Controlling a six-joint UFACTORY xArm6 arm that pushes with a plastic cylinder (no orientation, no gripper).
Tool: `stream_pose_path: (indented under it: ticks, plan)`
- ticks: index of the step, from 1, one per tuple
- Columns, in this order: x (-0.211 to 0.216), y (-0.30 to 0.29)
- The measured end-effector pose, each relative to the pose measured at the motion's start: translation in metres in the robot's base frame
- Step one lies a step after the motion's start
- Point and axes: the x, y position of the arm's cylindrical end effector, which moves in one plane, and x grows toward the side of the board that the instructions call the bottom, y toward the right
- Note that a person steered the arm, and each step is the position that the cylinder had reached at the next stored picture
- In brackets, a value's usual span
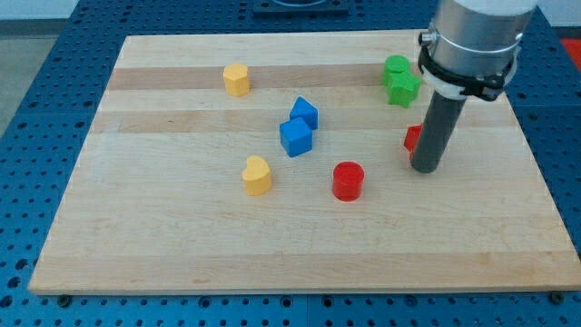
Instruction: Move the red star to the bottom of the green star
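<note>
Stood by the rig & noted this. The wooden board (300, 263) sat on a blue perforated table (36, 118). The arm's rod came down at the view's right; its tip (425, 169) rested on the board, touching or just beside the red star (411, 138), which was mostly hidden behind the rod, only a red sliver showing on the rod's left side. No jaws on this rig, just the plain rod, so nothing clenched or released to report.

The red star lay below the green star (404, 88), near it but apart. A second green block (395, 67), shape unclear, touched the green star's upper left.

Mid-board: two blue blocks, a blue cube (296, 138) w/ another blue block (305, 112) touching its upper right. A red cylinder (348, 181) stood left of the tip, near it. A yellow block (257, 175) lay further left, rounded shape. Another yellow block (237, 80) was up toward the view's top left, well apart from the rest.
</note>
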Motion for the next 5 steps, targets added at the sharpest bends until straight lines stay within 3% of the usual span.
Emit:
stream_pose_path:
  ticks: [5]
  plan:
    - [-0.025, 0.043]
